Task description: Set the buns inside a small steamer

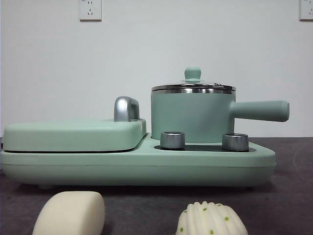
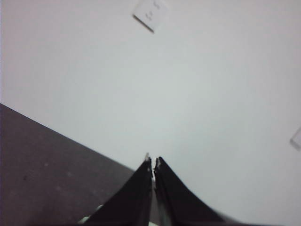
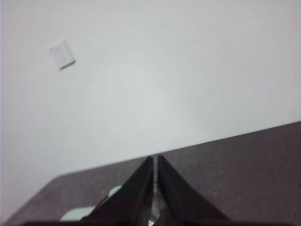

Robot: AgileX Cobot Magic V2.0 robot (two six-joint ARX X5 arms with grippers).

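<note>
Currently smooth cream pillow bun [image 1: 70, 212] and ribbed green-dotted dome bun [image 1: 211, 219] sit at counter's near edge, mint-green lidded steamer pot [image 1: 191, 115] behind; both grippers' fingers pinched together, empty.

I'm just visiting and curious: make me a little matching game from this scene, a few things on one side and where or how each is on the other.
Things:
1. Smooth bun
2. Dotted bun
3. Steamer
4. Left gripper

Descriptions:
A. Lid on, standing on the green cooker
B. On the table in front of the steamer, ribbed
C. Jaws together, holding nothing
D. On the table in front of the flat griddle cover

Pairs: 1-D, 2-B, 3-A, 4-C
</note>
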